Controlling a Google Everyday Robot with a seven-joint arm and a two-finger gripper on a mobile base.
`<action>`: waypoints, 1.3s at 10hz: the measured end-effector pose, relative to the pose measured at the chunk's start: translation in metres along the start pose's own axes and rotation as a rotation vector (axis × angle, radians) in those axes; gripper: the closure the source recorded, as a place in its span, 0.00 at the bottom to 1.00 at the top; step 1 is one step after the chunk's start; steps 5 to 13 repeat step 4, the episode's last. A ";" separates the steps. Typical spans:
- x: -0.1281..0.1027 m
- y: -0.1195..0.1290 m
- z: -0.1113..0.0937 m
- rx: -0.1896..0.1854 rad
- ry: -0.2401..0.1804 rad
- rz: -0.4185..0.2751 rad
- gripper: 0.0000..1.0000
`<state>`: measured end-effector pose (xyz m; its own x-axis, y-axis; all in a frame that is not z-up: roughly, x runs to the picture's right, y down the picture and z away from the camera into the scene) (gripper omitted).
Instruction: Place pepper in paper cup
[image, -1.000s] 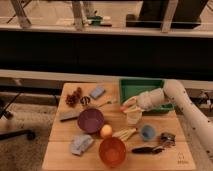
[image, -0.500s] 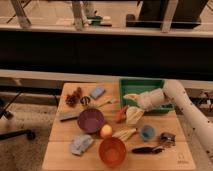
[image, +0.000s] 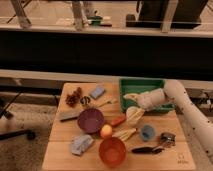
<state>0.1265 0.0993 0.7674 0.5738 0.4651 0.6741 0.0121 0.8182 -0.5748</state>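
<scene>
**Hand over the green tray's near edge, pepper lying on the table**

The hand (image: 131, 97) reaches in from the right on a white arm (image: 187, 107), hovering at the front of the green tray (image: 142, 85); its fingers are wide open; it holds nothing that can be made out. Just below it stands the paper cup (image: 134, 115), tilted toward the camera; the pepper (image: 117, 121) lies on the table (image: 57, 150) just left of the cup, apart from the hand. Beyond the pepper sits a purple bowl (image: 90, 120), with a round orange fruit (image: 106, 131) near its front edge; an orange bowl (image: 112, 151) stands nearest the front; a small blue cup (image: 147, 132) rests right of the paper cup.
</scene>
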 end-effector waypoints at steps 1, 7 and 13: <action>0.000 0.000 -0.001 -0.002 -0.004 0.001 0.20; 0.000 -0.001 -0.005 -0.004 -0.014 0.009 0.20; 0.000 -0.001 -0.005 -0.004 -0.014 0.009 0.20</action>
